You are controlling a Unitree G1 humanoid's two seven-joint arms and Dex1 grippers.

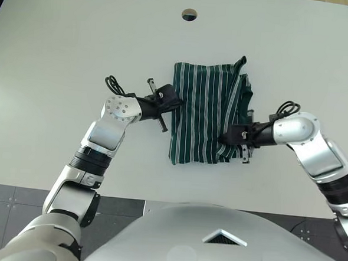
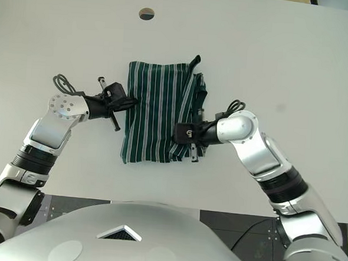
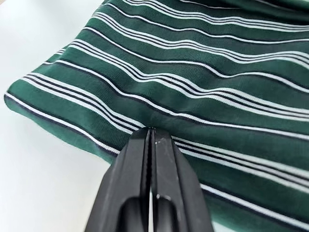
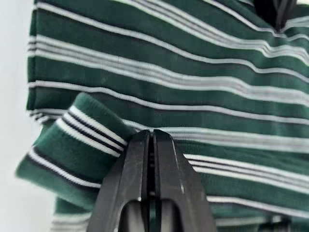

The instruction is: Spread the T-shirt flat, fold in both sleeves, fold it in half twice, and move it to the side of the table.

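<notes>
I have the T-shirt [image 1: 202, 111] lying on the white table [image 1: 60, 52] as a narrowed, striped block, its long axis running straight away from me, and I place everything else from that block. The left gripper [image 3: 150, 133] sits at the shirt's left long edge, about halfway along, with its 2 fingers pressed fully together and their tips touching the cloth. The right gripper [image 4: 153, 133] sits on the shirt's right long edge, closer to the near hem, and its fingers are equally closed beside a turned-back sleeve cuff [image 4: 72, 130]. In neither case can I tell whether a layer of fabric is actually pinched. So the shirt lies between the 2 grippers, each pointing inward across the short axis, and the right one is clearly nearer to me. The left edge looks clean and straight. The right edge is rumpled, with a strip of cloth poking out at the far right corner. I judge the sleeves are in and a halving fold comes next. There is wide bare table to the shirt's left and right and more beyond it, up to a round hole [image 1: 189, 14]. The table's near edge lies only a little way from the near hem, so I would move the cloth away from me or sideways.
</notes>
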